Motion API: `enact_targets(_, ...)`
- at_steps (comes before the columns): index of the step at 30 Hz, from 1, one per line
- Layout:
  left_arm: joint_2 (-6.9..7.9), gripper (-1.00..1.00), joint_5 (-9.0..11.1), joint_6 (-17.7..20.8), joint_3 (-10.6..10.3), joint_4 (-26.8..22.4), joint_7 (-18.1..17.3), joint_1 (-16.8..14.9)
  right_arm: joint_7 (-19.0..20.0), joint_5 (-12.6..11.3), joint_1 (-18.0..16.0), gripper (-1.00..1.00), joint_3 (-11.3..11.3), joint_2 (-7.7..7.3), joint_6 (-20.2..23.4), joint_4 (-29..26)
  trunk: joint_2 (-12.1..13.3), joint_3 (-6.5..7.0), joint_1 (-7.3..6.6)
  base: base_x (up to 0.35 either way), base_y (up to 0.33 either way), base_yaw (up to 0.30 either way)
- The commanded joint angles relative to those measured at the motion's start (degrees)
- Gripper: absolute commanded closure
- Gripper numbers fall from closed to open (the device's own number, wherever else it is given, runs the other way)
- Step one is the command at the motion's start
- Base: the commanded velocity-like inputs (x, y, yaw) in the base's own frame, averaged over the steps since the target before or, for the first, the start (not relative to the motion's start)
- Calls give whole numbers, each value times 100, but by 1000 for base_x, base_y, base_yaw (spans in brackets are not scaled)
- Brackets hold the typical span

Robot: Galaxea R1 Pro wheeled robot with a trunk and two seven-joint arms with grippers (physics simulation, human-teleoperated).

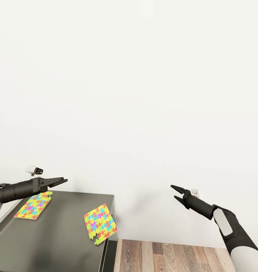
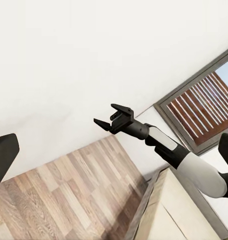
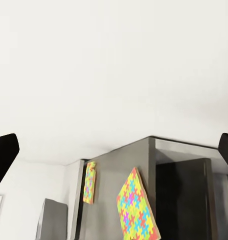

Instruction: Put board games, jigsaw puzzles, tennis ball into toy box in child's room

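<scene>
A plain white wall (image 1: pixel 129 83) takes up most of the head view. Below it, at the lower left, stands the table (image 1: pixel 68 241), showing its dark-grey top with its back edge along the wall. Past the table's right edge runs a strip of wood-plank floor (image 1: pixel 174 257).

On the table lie the two jigsaw puzzles. One jigsaw puzzle (image 1: pixel 33 206) rests flat near the table's back edge on its left part. The other jigsaw puzzle (image 1: pixel 100 223) sits close to the table's right edge, its near corner reaching past that edge. In the right wrist view both squares show on the dark top, the nearer one (image 3: pixel 137 212) and the farther one (image 3: pixel 89 182), well apart from each other.

The left gripper (image 1: pixel 61 181) hangs above the table's back edge, just over the left puzzle, its fingers wide apart and pointing right. It holds nothing.

The right gripper (image 1: pixel 175 192) hovers off the table's right side, over the floor, jaws parted and empty. The left wrist view shows it (image 2: pixel 107 116) with the same spread fingers.
</scene>
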Motion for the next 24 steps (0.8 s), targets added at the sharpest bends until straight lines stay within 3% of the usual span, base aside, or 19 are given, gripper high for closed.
enact_targets(1, -1, -100, -3, 61, -1, 0, -24, -4, 8, -11, -5, -100, -19, 0, 46, -1, -10, -11, 2, 0, 0, 0)
enact_targets(16, -2, -100, -2, 61, -9, -7, -24, -4, 11, -3, -5, -100, -7, 14, -26, 0, -10, -11, 2, 0, 0, 0)
enact_targets(20, -3, -100, -2, 61, -10, -9, -24, -4, -31, 7, -5, -100, 3, 32, -135, 9, -170, -82, 90, 0, 0, 0)
enact_targets(24, -2, -100, -2, 61, -6, -9, -24, -4, -353, 40, -5, -100, 26, 79, -185, 23, -330, -154, 178, 0, 0, 0)
